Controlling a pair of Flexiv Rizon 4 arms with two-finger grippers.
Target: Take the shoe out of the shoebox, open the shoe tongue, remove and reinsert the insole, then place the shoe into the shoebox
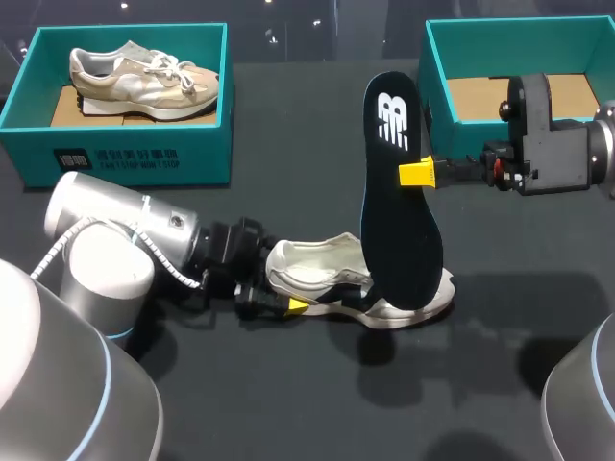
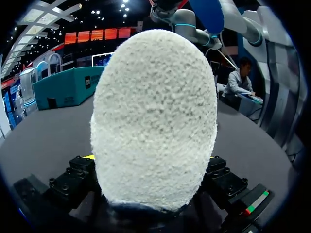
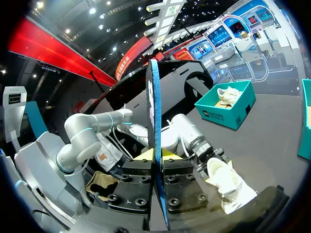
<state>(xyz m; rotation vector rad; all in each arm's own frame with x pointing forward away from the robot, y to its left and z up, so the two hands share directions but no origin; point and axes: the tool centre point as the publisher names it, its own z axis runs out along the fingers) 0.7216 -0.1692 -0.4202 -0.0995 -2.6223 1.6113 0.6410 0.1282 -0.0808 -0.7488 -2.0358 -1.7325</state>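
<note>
The shoe (image 1: 322,272) lies on its sole in the middle of the tabletop (image 1: 288,394), long axis running left to right, heel left and toe right. Our left pincer (image 1: 286,293) is open around that heel from the left, and in the left wrist view the fleecy heel fills the space between the finger blocks. Above the shoe stands the insole (image 1: 399,211), almost upright, logo end high and the other end in the air, well above the forefoot. That low tip is clear of the shoe. Our right pincer (image 1: 420,174) comes in from the right and grips the insole by its right edge, in the upper half. The right wrist view shows the insole edge-on, squeezed between the two yellow tips. Here's the crux: the insole's long axis stands roughly square to the shoe's. As we read it, the high end has to swing down and left, toward the heel, until the two axes line up. The right arm does the steering and the left stays open. The empty shoebox (image 1: 437,91) sits at the far right, beyond the right pincer.
</note>
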